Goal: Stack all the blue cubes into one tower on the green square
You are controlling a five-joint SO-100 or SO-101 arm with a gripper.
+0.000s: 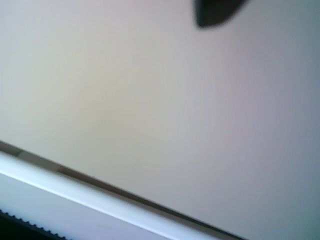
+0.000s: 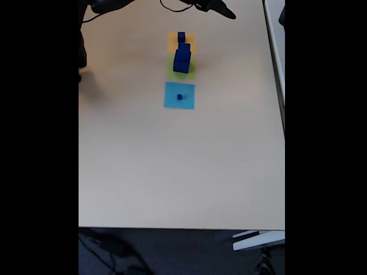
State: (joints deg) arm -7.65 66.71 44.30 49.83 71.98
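Cubes [image 2: 182,58] stand stacked on the green square [image 2: 181,71] near the table's [image 2: 172,172] far edge. Gripper [image 2: 226,11] state cannot be told. Smallest cube [image 2: 179,97] looks light, rigid; pinch flat sides

The table [image 2: 172,166] has a smooth, matt, pale beige top that looks like laminate, and its edge [image 1: 100,192] in the wrist view looks like a white, faintly glossy strip. The green square [image 2: 190,72], the orange square [image 2: 190,41] and the light-blue square [image 2: 186,102] look flat and matt, like paper. The blue cubes [image 2: 182,60] appear solid and dark, with a smooth, dull finish; their material cannot be told.
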